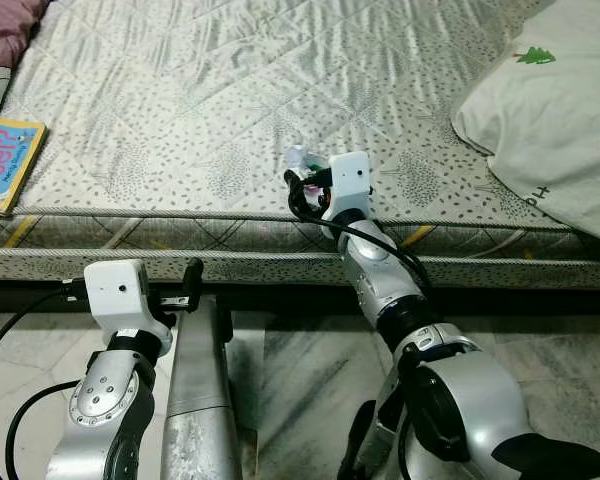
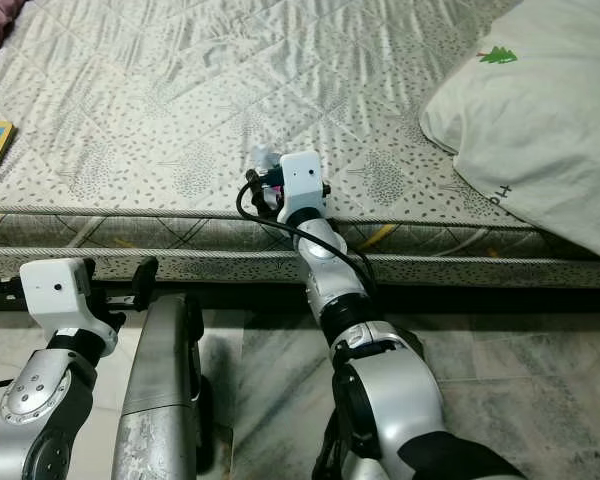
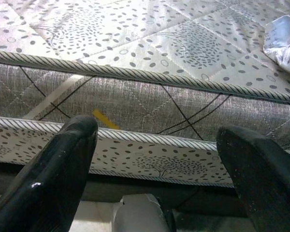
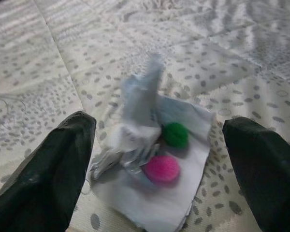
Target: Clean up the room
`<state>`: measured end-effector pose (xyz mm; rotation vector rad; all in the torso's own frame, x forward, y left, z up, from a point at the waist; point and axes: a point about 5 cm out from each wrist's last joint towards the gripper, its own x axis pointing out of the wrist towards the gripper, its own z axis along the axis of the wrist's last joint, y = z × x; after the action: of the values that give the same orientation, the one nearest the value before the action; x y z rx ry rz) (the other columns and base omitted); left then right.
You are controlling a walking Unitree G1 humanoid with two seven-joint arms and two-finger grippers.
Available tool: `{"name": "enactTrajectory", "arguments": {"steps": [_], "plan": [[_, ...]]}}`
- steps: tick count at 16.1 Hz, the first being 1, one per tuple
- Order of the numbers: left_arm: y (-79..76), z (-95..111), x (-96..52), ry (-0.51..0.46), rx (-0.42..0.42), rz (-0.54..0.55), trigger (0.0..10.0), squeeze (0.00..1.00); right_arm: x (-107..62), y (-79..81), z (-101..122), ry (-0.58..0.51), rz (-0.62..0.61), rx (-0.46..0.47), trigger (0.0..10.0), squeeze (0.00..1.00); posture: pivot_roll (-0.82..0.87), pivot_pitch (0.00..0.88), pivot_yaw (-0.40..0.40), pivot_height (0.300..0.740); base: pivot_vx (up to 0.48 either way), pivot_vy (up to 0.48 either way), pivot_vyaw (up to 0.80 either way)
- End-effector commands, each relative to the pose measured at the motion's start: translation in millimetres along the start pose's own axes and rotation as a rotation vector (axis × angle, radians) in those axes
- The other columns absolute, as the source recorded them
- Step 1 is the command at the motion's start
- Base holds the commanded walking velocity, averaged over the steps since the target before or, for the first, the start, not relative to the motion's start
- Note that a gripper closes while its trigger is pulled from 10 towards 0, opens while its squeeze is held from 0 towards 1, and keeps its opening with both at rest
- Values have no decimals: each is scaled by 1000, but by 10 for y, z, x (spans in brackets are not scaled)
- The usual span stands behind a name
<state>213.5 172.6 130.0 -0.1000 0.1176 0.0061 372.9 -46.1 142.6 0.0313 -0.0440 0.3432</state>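
At the centre of the left eye view the right gripper [image 4: 159,159] reaches over the bed's piped edge [image 1: 180,213], jaws spread wide either side of a crumpled wrapper [image 4: 135,140] with a green pom-pom [image 4: 175,134] and a pink pom-pom [image 4: 161,168] on a white scrap, blurred and not yet gripped, with open quilted mattress [image 1: 210,90] beyond. A pillow [image 1: 555,110] at upper right and a picture book [image 1: 8,160] at the left edge are cut off. At lower left the left gripper [image 3: 159,179] hangs below the mattress side, jaws apart and empty.

head eyes: high, facing down at bed [image 1: 230,120] | wrists: low, close, facing same bed
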Motion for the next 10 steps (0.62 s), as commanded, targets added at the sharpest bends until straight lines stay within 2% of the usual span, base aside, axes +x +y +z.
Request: {"name": "enactTrajectory", "arguments": {"steps": [1,2,3,4,5,8,9,10], "plan": [[17,-24,-25,19,5,16,10000,0,-2,48,-31,8,6,8,10000,0,284,279,-46,482,0,0,0],[18,-24,-22,20,5,17,10000,0,0,90,-35,6,15,10,4118,0,284,279,-46,482,0,0,0],[20,-23,-21,20,5,18,10000,0,-2,126,-43,6,19,8,3922,0,286,278,-46,482,0,0,0],[22,-21,-22,19,6,19,10000,0,-5,157,-55,10,26,8,9725,0,286,278,-46,482,0,0,0],[21,-20,-22,18,7,20,10000,0,-9,186,-67,11,34,6,10000,0,290,279,-48,482,0,0,0],[21,-16,-20,16,7,21,10000,0,-16,244,-77,3,47,-20,10000,0,289,282,-51,482,0,0,0],[16,-12,-11,15,8,20,10000,0,-18,266,-79,-6,35,-58,8510,0,292,282,-53,482,0,0,0],[15,-9,-3,13,8,20,10000,0,-18,266,-83,-5,25,-64,4039,0,298,282,-55,482,0,0,0]]}}
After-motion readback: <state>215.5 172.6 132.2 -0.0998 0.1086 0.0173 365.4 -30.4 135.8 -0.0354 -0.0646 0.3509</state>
